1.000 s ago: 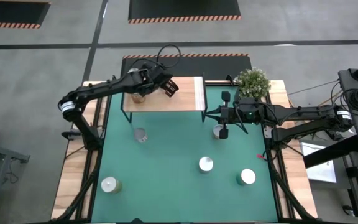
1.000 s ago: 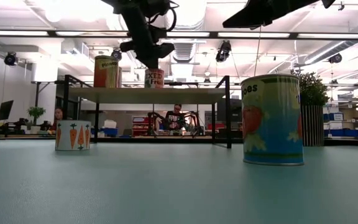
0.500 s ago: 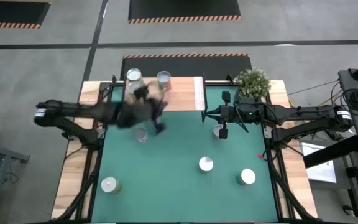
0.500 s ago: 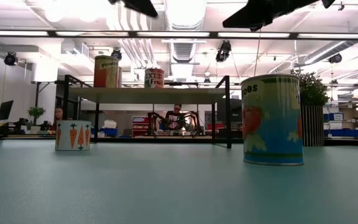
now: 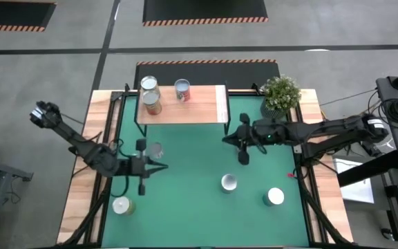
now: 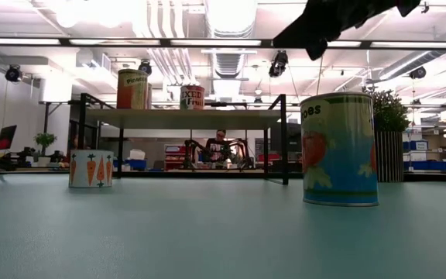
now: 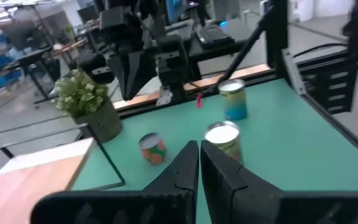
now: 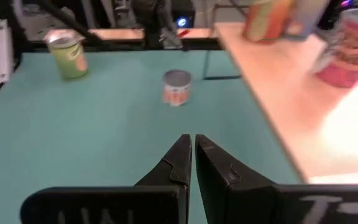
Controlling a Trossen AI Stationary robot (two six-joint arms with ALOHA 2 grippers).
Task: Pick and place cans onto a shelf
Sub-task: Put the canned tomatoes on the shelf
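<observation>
The shelf (image 5: 199, 107) stands at the table's far edge and carries three cans, a yellow-labelled one (image 5: 150, 104) and a reddish one (image 5: 182, 88) among them. On the green mat stand a carrot-labelled can (image 5: 156, 150), a white-topped can (image 5: 229, 182), a teal can (image 5: 275, 196) and a green-labelled can (image 5: 121, 205). A small reddish can (image 7: 153, 148) stands near the shelf's right leg. My left gripper (image 5: 159, 166) is shut and empty, high over the mat just near of the carrot can. My right gripper (image 5: 226, 140) is shut and empty above the mat right of centre.
A potted green plant (image 5: 280, 91) stands at the far right corner beside the shelf. The shelf's black legs (image 6: 283, 139) reach down to the mat. Bare mat (image 5: 185, 207) lies at the near middle. People sit in the room beyond the table (image 6: 221, 143).
My left gripper has left the shelf top, swung toward the table's near left and risen slightly beside the carrot can. The three cans stay upright on the shelf. My right gripper has shifted slightly toward the table's left and near edge and now covers the small can beneath it.
</observation>
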